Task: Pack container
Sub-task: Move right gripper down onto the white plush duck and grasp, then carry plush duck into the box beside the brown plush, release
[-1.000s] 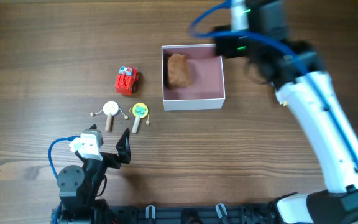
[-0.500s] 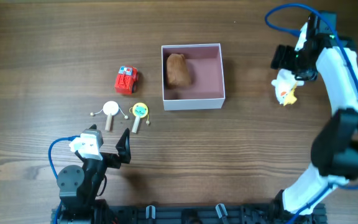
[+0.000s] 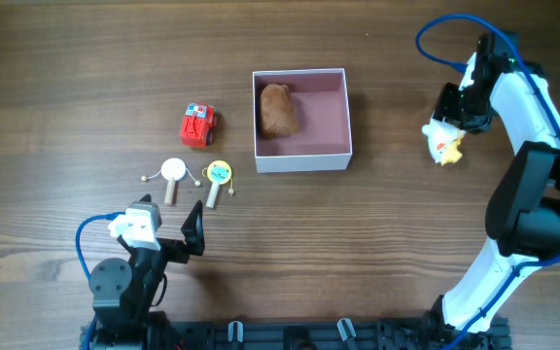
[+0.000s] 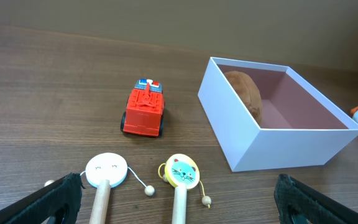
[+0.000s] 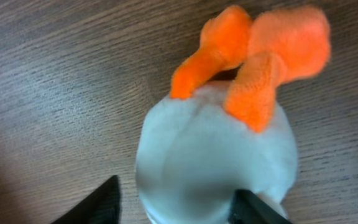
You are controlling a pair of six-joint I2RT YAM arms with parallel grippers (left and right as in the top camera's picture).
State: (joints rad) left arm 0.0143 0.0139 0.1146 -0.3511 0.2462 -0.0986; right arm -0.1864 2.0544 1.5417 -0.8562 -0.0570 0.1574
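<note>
From overhead, the container (image 3: 302, 161) sits near the middle of the tabletop (image 3: 86, 68) with a brown plush (image 3: 279, 109) lying in its left half. A red toy car (image 3: 198, 125) stands just left of it, and a white rattle drum (image 3: 172, 172) and a yellow rattle drum (image 3: 219, 175) lie side by side nearer the left end effector (image 3: 168, 233). The right end effector (image 3: 452, 112) hangs over a white and orange plush toy (image 3: 442, 146), well right of the container. The left wrist view shows its fingers spread wide, holding nothing. The right wrist view shows spread fingers either side of the plush toy's white body; contact cannot be told.
</note>
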